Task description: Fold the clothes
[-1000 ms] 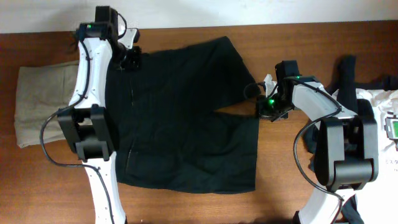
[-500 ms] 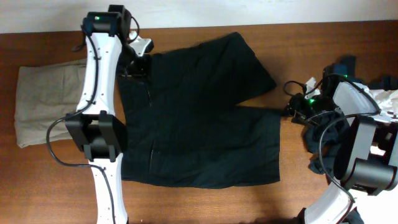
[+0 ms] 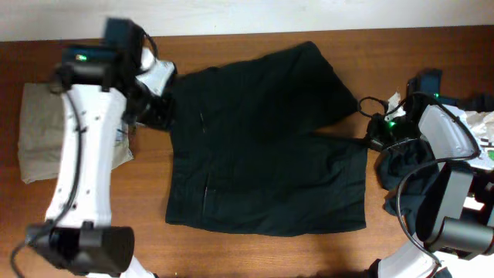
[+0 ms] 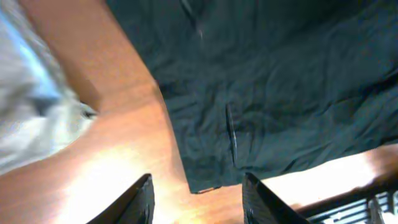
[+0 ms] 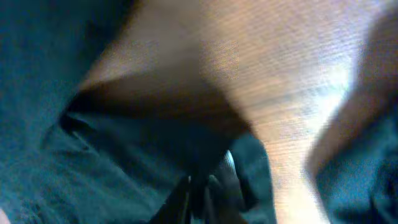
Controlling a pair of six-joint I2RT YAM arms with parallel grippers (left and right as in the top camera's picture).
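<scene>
The black shorts (image 3: 262,147) lie spread flat on the wooden table (image 3: 401,62), waistband to the left and two legs to the right. My right gripper (image 3: 369,144) is shut on the hem of a leg at the crotch split; in the right wrist view the fingers (image 5: 208,190) pinch black cloth (image 5: 74,155). My left gripper (image 3: 152,108) hovers by the waistband's upper left corner. In the left wrist view its jaws (image 4: 196,183) are open and empty over bare wood, with the shorts (image 4: 280,81) beyond them.
A folded beige garment (image 3: 38,131) lies at the left edge, also in the left wrist view (image 4: 31,112). More clothes, dark (image 3: 409,174) and white (image 3: 475,127), are piled at the right by the right arm's base.
The shorts have slid to the right, pulled by my right gripper. My left gripper has come off the waistband corner, opened and swung up and back toward me.
</scene>
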